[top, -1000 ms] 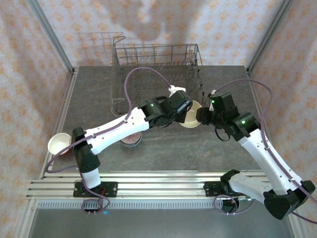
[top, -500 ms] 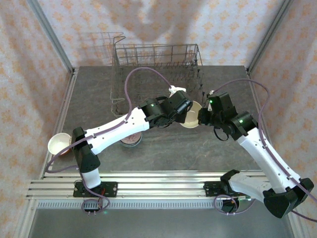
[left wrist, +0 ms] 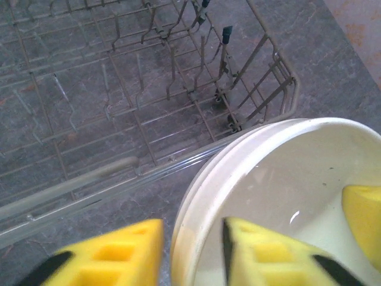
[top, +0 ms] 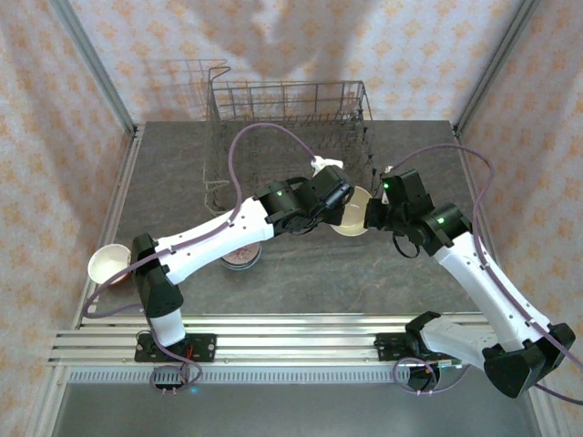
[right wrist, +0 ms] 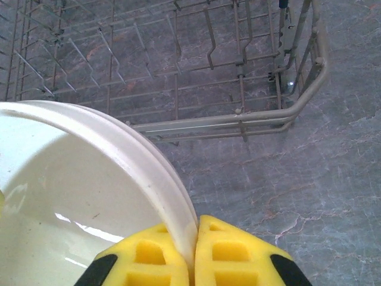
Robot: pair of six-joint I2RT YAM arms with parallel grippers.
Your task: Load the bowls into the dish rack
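Zero bowls in the dish rack (top: 291, 118): your right hand (right wrist: 191, 232) clenches the cream bowl (left wrist: 280, 190) by its rim, left hand (left wrist: 191, 229) released astride it; pink bowl (top: 241, 259) and pale bowl (top: 109, 263) wait.

A dark grey marbled table (top: 301, 273) sits between pale, orange-patterned walls (top: 437, 45), possibly fabric. Metal posts (top: 93, 64) frame the rear corners; shadows mark the back wall.

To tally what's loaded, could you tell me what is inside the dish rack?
Only bare tines show inside the dish rack, with nothing resting between them. In the top view, the left arm covers part of its near side.
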